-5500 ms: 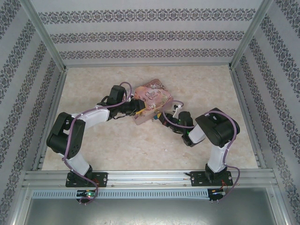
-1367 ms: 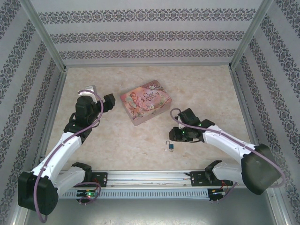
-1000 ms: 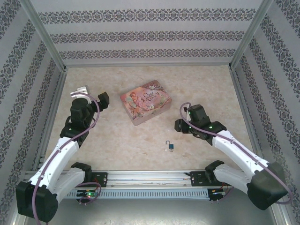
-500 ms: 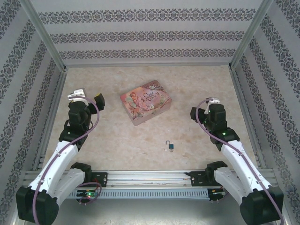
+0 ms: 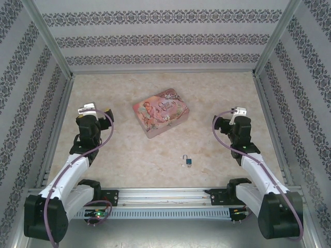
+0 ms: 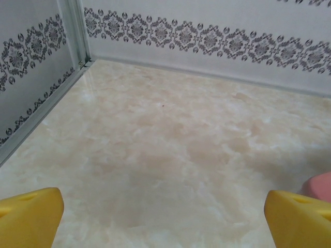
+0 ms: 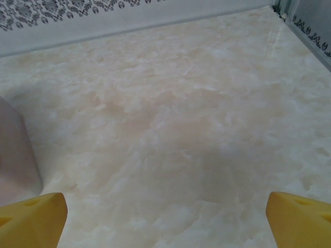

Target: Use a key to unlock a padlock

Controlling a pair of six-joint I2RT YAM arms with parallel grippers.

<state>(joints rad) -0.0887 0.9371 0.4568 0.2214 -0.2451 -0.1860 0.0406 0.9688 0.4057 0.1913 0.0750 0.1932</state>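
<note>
The padlock [image 5: 187, 161], a tiny blue body with a silvery shackle, lies alone on the marble table [image 5: 134, 155] near the front middle. The key is too small to make out. My left gripper [image 5: 97, 110] hovers at the left side, far from the padlock. In the left wrist view it [image 6: 165, 222] is open, and its yellow fingertips [image 6: 31, 217] have only bare table between them. My right gripper [image 5: 227, 116] is at the right side, up and right of the padlock. It [image 7: 165, 222] is also open and empty, its fingertips [image 7: 302, 219] set wide apart.
A pink illustrated tin [image 5: 161, 111] lies behind the padlock at mid-table. One corner of the tin [image 6: 321, 184] shows at the left wrist view's right edge, and its side [image 7: 15, 150] at the right wrist view's left edge. Patterned walls [image 5: 165, 39] and metal rails [image 5: 165, 194] enclose the table.
The right arm has drawn back from beside the padlock to the right side, and its gripper has opened wide. The left arm has folded back leftwards. The padlock has gone from the right gripper to the table near the front middle.
</note>
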